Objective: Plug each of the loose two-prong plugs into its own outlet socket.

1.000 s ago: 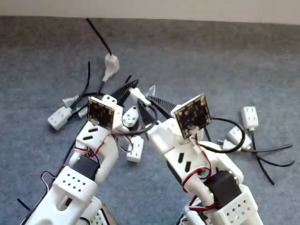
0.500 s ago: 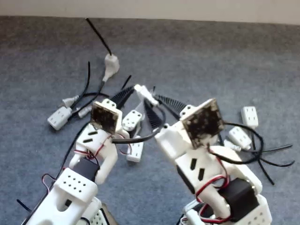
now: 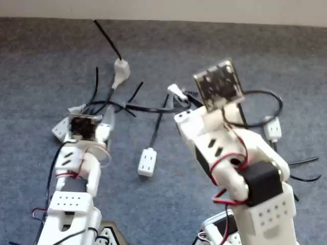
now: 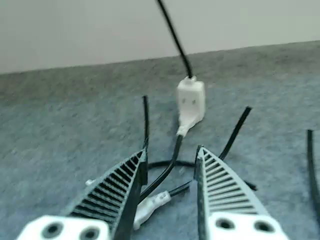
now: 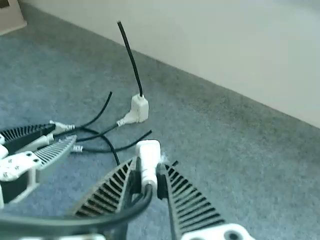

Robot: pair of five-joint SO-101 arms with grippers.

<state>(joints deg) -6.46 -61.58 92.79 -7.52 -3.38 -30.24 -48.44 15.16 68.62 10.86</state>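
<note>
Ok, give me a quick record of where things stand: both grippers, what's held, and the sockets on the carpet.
left gripper: open, low over the carpet; a black cable and a small white plug lie between its fingers, ungripped
right gripper: shut on a white plug, held above the carpet
middle socket: lying free between the arms
right socket: on the carpet beside the right arm
far pair: plug and socket look joined

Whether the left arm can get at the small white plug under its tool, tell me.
Probably yes: the left tool is open and hangs close above the plug. A black cord crosses between its fingers and might get pinched.
</note>
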